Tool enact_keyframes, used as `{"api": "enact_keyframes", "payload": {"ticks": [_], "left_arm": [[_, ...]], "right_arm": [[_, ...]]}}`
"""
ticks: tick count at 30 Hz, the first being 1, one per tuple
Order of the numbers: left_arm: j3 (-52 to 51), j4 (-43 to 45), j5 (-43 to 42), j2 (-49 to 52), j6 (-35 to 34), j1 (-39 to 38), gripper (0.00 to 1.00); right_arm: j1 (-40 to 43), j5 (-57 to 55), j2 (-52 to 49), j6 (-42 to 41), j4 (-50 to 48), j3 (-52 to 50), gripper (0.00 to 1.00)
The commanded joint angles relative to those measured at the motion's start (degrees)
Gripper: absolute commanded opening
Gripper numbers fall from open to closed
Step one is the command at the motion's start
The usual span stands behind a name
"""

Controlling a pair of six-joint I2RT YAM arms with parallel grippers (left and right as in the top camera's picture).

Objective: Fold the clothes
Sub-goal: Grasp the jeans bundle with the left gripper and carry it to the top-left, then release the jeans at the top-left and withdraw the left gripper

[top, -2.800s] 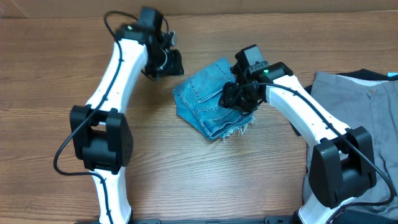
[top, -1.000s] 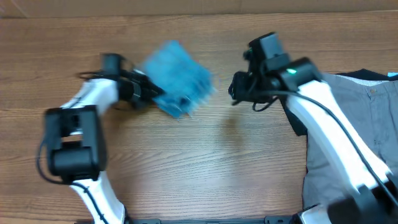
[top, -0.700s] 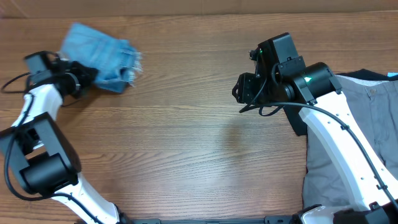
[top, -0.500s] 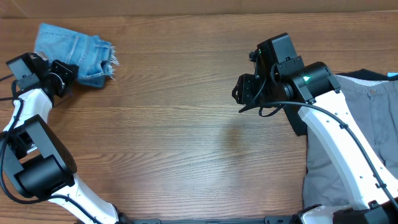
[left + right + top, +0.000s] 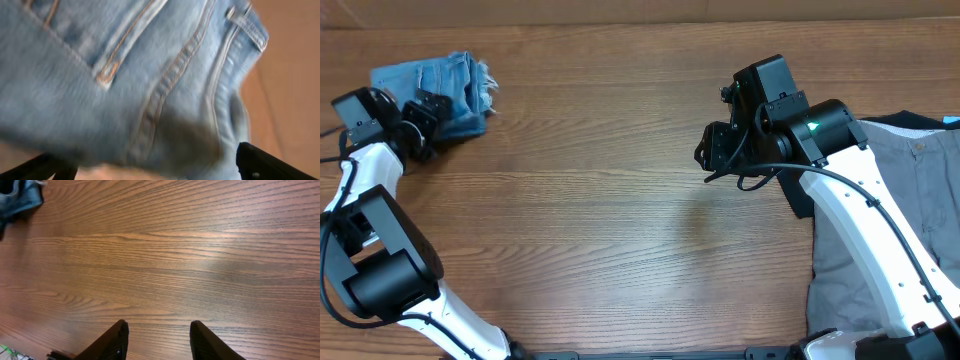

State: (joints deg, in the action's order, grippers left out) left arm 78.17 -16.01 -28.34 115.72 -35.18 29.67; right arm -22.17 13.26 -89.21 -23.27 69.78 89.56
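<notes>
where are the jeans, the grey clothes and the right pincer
jeans [image 5: 425, 82]: overhead view, middle of the folded denim.
grey clothes [image 5: 920, 172]: overhead view, flat fabric beside the right arm.
right pincer [image 5: 159, 326]: right wrist view, midway between its fingertips, over bare wood.

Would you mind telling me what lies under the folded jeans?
Only the wooden table shows around the jeans. Their folded layers cover whatever is directly beneath.
</notes>
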Motion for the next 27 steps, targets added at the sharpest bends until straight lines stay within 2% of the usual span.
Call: {"api": "enact_keyframes", "payload": {"ticks": [1,6,10,15,18,23,24,25,27], "left_arm": [[1.86,-6.82,-5.81,-3.41,6.62,1.7,1.0],[4.2,-20.13,-5.77,-9.75,17.25,4.24,1.0],[7.74,-29.92,-6.01,-19.21,26.32,4.2,1.0],[15.52,-46.07,-6.21,-33.16,43.91,-2.93,1.0],[17.66,-51.95,-5.16,-40.28,48.39,-10.27,1.0],[17.73,-57.07,8.94,-52.17,46.53,-23.91,1.0],[17.7,-57.59,11.26,-53.88,45.79,-26.05,1.0],[17.7,-58.36,13.66,-56.35,45.03,-28.87,1.0],[17.66,-59.23,15.91,-59.41,44.33,-32.13,1.0]], "right_arm": [[-0.31,0.57,0.11,0.57,0.13,0.09,0.43],[-0.24,0.35,0.61,0.81,-0.02,0.13,0.43],[-0.24,-2.34,2.95,0.79,0.28,2.03,0.43],[-0.26,-10.49,10.14,0.79,3.58,9.97,0.45],[-0.26,-13.49,15.12,0.81,4.57,14.4,0.48],[-0.26,-13.81,25.75,1.22,4.74,17.73,0.63],[-0.26,-13.84,27.96,1.22,4.76,17.73,0.73],[-0.26,-13.86,29.97,1.22,4.81,17.73,1.0],[-0.26,-13.84,33.31,1.2,5.11,17.73,1.0]]}}
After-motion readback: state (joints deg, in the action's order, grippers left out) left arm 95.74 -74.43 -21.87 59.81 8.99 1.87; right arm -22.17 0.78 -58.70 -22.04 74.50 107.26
